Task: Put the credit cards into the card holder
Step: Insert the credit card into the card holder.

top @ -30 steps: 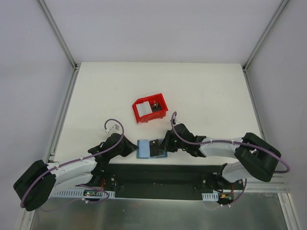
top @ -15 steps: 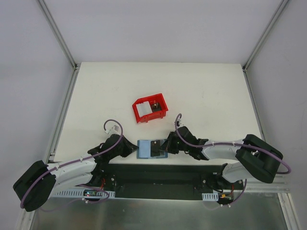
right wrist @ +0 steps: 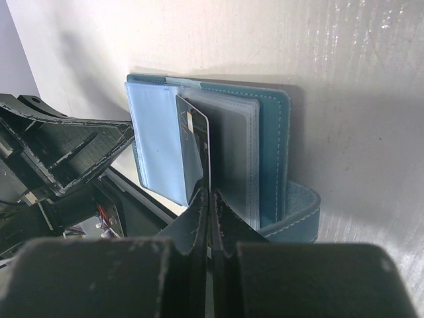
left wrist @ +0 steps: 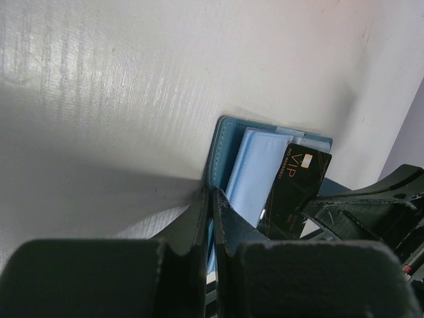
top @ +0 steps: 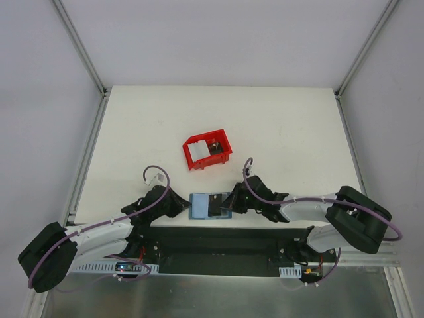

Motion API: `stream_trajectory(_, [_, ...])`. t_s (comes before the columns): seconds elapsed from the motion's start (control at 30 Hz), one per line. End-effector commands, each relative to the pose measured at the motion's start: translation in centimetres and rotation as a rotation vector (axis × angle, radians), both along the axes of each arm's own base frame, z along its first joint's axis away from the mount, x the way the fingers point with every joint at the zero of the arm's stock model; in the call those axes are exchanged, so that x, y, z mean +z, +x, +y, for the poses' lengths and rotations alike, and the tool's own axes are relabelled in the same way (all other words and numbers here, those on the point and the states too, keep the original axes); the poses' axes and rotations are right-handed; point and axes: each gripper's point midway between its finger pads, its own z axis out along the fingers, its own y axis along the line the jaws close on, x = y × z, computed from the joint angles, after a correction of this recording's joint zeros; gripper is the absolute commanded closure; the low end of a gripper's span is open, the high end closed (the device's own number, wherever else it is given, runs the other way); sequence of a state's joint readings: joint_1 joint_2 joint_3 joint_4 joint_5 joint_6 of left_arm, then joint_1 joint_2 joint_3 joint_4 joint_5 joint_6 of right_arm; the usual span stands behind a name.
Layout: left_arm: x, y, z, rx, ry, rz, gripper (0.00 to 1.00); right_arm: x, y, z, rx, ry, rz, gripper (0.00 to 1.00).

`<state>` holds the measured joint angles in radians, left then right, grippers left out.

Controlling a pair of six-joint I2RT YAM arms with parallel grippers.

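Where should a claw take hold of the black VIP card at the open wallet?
Pinch its right-hand edge, the one away from the pockets, coming from the right, as the right claw does. The black card stands tilted off the open card holder, so both faces are free there.

In the left wrist view the left gripper (left wrist: 212, 199) covers the near edge of the card holder (left wrist: 255, 165). The dark card (left wrist: 295, 192) loses its lower end behind black gripper parts, and its small print is unreadable. In the right wrist view the card stands nearly edge-on with only a narrow strip of its face seen, and its bottom vanishes between the pressed-together fingers of the right gripper (right wrist: 209, 194). From above, the red bin (top: 224, 147) holds pale and dark shapes too small to tell.
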<state>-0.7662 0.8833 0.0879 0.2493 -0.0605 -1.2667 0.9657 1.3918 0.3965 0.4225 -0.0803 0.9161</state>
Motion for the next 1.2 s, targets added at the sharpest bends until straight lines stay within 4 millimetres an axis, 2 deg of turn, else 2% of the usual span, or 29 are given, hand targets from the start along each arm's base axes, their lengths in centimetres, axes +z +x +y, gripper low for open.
stream_trajectory(0.0, [-0.4, -0.3, 0.2, 0.004, 0.005, 0.01, 1.0, 0.2, 0.3, -0.4, -0.028, -0.007, -0.013, 0.99])
stream_trajectory(0.37, [-0.4, -0.2, 0.1, 0.002, 0.005, 0.01, 1.0, -0.4, -0.5, 1.1, 0.026, 0.002, 0.043, 1.0])
stream_trajectory(0.77, [-0.4, -0.2, 0.2, 0.003, 0.006, 0.009, 1.0, -0.6, -0.6, 1.7, 0.051, 0.009, 0.047, 1.0])
stream_trajectory(1.17, [-0.3, -0.3, 0.1, -0.005, 0.0, 0.006, 1.0, 0.1, -0.1, 4.6, 0.146, 0.036, 0.026, 0.99])
